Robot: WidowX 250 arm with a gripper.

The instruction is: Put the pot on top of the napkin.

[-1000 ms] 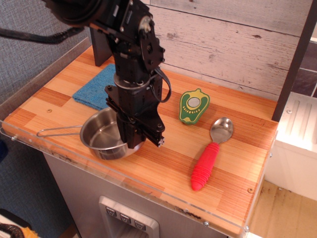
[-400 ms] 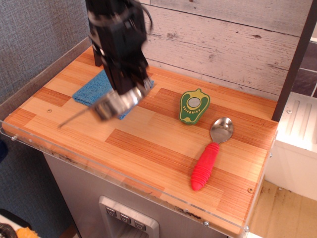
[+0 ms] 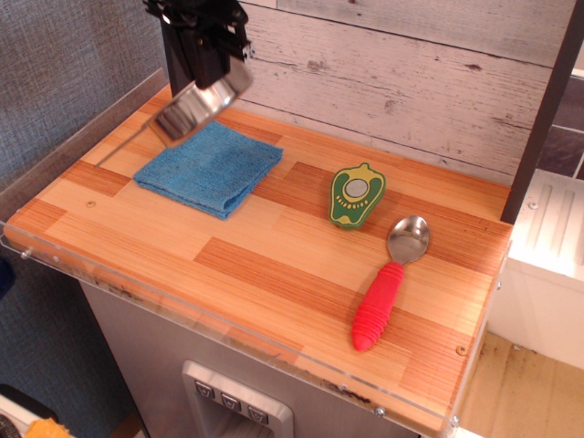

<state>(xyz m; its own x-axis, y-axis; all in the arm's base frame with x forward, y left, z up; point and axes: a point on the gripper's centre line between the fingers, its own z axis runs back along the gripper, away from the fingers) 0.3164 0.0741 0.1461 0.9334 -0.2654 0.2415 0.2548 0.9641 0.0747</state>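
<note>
**Pot held aloft above the far edge of the napkin**

The gripper [image 3: 212,66], at the upper left of the view, is clamped on the rim of the pot [image 3: 199,106] and carries it clear of the worktop [image 3: 274,265]. The pot hangs tilted, its thin wire handle [image 3: 128,146] slanting down and to the left. It sits above the far left corner of the napkin [image 3: 212,168], not touching the cloth.

Change since the earlier frames: one second ago the pot rested on the near left part of the worktop with the gripper lowered into it; shortly afterwards it was already lifted and blurred over the napkin's near edge. It is now higher and farther back, and the whole napkin is uncovered.

Surroundings: a green and yellow pepper-shaped toy [image 3: 357,194] lies to the right of the napkin, apart from it. A spoon with a red handle [image 3: 390,285] lies farther right and nearer. Both are unchanged in position, and neither lies between the pot and the napkin.
</note>
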